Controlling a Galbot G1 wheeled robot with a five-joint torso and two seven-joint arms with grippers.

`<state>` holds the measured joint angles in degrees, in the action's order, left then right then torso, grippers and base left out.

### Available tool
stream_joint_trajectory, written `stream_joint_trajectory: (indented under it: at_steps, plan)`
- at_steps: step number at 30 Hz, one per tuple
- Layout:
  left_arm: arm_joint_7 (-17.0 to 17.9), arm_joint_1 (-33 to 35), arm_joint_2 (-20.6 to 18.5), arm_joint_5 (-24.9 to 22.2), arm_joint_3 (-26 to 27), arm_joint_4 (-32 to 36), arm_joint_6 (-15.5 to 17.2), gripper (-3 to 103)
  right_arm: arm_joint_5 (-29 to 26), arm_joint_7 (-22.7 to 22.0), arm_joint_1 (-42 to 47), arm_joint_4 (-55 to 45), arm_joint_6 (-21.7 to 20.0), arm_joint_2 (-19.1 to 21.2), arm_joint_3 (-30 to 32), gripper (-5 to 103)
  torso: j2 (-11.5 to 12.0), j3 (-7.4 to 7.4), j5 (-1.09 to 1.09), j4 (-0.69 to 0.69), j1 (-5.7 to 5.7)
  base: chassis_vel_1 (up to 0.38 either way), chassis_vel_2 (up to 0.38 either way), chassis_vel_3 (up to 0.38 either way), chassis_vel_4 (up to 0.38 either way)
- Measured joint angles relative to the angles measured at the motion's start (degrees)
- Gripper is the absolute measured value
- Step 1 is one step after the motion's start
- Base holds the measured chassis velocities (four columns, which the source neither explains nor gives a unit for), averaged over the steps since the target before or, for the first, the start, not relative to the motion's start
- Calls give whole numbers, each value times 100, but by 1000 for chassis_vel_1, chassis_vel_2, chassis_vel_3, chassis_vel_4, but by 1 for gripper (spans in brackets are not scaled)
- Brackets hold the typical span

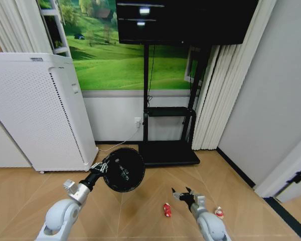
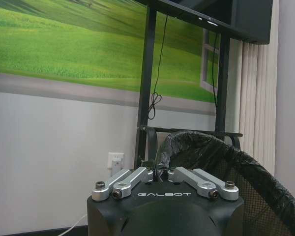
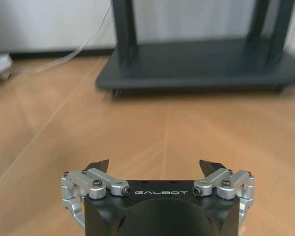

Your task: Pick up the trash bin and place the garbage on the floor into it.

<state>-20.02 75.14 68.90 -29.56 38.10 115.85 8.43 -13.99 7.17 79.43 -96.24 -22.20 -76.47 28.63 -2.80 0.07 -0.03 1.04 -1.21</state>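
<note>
One white perforated cabinet point(image 1: 37, 110) stands at ten o'clock, one black TV stand point(image 1: 168, 150) at twelve. One black trash bin point(image 1: 123, 169), held off the floor near centre, has its rim pinched by the closed left gripper point(image 1: 101, 167). The right gripper point(image 1: 183, 193), at five o'clock, is spread wide and empty. Two small pieces of garbage lie on the floor: one red point(image 1: 166, 210), one red-and-white point(image 1: 219, 212).

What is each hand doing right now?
Left hand: shut on the trash bin rim, bin lifted.
Right hand: open, holding nothing, above the floor.
</note>
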Motion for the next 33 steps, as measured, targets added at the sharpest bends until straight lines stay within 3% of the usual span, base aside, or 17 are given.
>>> stream_joint_trajectory:
  at_steps: [6, 18, 33]
  plan:
    - [19, 15, -3, 14, -94, 30, 15, 7, 447, 201, -194, 1195, 501, -237, -151, 100, 0, 1, 3, 2, 0, -6, 5, -17, -15]
    - [26, 95, -45, 12, -87, 112, 29, 7, 655, 172, -811, 2358, 625, -541, -132, 100, 0, 1, 2, 1, 0, -5, -2, 3, 2]
    - [-62, 421, -28, -21, 148, 351, 8, 7, 1066, 10, -1240, 3133, 844, -929, -52, 100, 0, 1, 3, 1, 0, 0, 0, 0, 0]
